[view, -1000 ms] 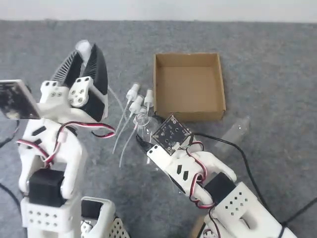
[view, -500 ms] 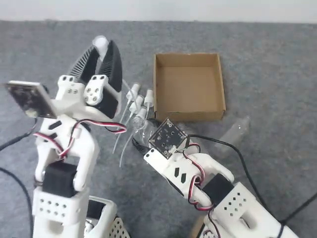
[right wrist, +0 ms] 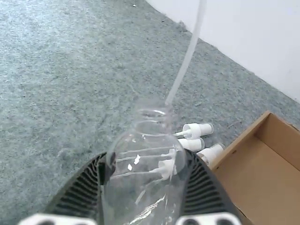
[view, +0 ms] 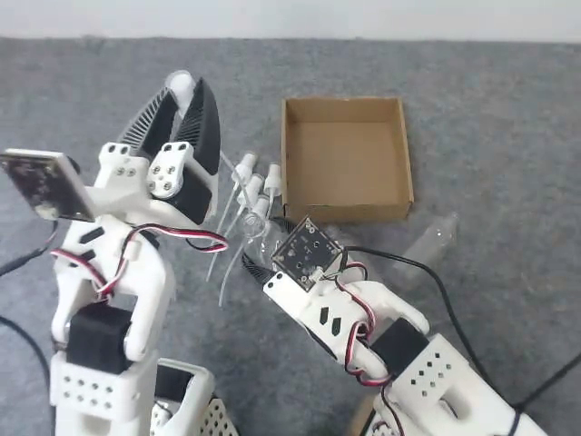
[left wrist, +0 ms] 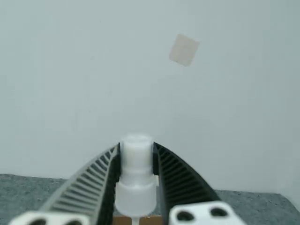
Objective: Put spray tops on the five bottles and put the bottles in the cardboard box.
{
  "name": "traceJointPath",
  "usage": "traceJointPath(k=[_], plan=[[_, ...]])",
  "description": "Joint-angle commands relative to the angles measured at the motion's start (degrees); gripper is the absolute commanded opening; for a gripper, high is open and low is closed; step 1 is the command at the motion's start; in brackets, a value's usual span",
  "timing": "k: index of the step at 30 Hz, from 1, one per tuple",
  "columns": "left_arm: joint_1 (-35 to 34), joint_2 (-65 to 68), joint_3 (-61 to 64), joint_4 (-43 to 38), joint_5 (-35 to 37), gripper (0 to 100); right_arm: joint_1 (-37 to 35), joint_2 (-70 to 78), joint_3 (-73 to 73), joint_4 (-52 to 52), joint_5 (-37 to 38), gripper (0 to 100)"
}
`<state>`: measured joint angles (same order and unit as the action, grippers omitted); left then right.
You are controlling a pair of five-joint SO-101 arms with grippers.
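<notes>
Currently, left gripper clamps a spray top, its tube at the bottle mouth; right gripper grips that bottle, cardboard box at two o'clock.

Your two arms are the same build, with white printed shells and black servo blocks at the joints. On the left arm, red-white-black servo leads loop loose off the shell. There are round screw holes in the wrist plates and a hole grid in the base. The left gripper and right gripper both have black ribbed fingers on white mounts. The right arm has the same lead colours, two small black slots on the shell, and a black cable trailing off it. A bare dark camera board sits on each wrist.
</notes>
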<state>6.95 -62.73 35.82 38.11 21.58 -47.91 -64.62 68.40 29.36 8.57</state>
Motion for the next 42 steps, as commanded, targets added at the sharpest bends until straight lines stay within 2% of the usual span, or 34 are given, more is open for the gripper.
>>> traceJointPath(k=[1,23,28,35,42], plan=[[0.2,-1.2,-3.0,0.1,-0.2,1,-0.1,-1.6,-0.6,-1.3,-0.4,0.6],[0.3,-6.5,-2.2,3.3,-0.2,1,-0.1,-1.6,-0.5,-1.3,-0.4,0.6],[0.3,-6.3,-2.0,0.4,-0.4,1,-0.2,-1.6,-0.5,-1.2,-0.4,0.6],[0.6,-6.9,4.8,-3.3,-0.2,1,-0.2,-1.6,-0.5,-1.1,-0.4,0.6],[0.8,-6.9,7.2,2.0,2.1,1,-0.2,-2.2,0.5,-0.9,-0.4,0.6]])
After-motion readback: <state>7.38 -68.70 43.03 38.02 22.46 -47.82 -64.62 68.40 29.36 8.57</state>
